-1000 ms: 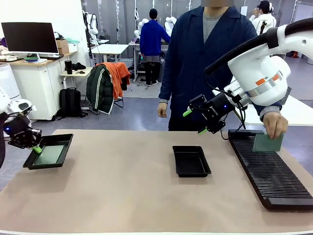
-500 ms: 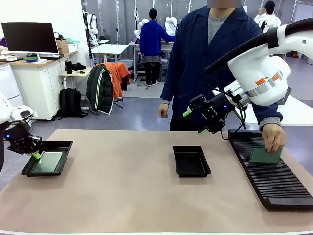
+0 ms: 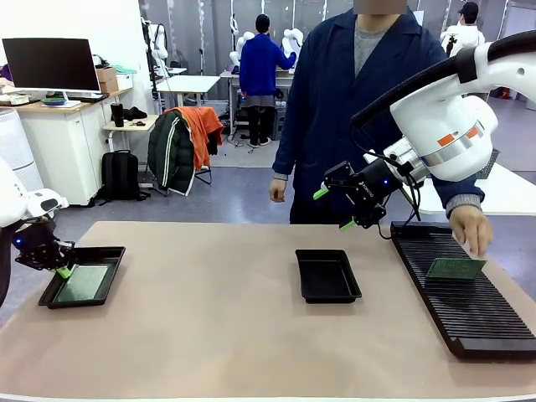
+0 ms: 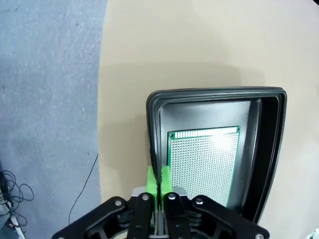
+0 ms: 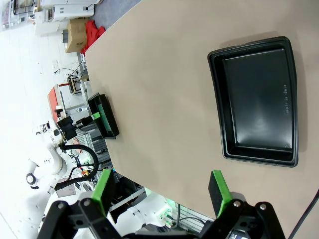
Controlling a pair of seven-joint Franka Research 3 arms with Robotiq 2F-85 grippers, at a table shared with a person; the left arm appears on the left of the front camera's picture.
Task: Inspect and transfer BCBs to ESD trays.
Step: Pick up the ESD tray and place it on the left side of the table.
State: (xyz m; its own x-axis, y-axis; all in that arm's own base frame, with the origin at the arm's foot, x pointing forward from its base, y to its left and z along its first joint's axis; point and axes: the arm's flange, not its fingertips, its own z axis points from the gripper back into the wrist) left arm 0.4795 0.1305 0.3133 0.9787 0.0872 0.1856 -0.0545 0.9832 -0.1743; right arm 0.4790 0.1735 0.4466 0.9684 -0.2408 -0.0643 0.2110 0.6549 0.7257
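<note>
- Pinching the side wall of an ESD tray (image 3: 107, 253) (image 4: 214, 92) with the left gripper (image 3: 62, 270) (image 4: 158, 175), green pads pressed tight on the black rim.
- Carrying one BCB (image 3: 82, 283) (image 4: 204, 159) flat on that tray's floor, just ahead of the left gripper's fingertips and slightly to one side in the wrist view.
- Placed at the edge of the tan bench (image 3: 209, 318); cannot tell whether resting on it or lifted just off it.
- Hovering above the bench with the right gripper (image 3: 333, 208) (image 5: 159, 185), jaws spread wide and nothing between them.
- Lying below and ahead of the right gripper: a second ESD tray (image 3: 327, 276) (image 5: 256, 99), bare inside, well apart from the fingertips.
- Stretching along the bench on the right gripper's outer side: a long black slotted rack (image 3: 469, 310).
- Leaning tilted on the rack: a second BCB (image 3: 455, 268), touched at its upper edge by a person's hand (image 3: 473, 230), near the right gripper but apart from it.
</note>
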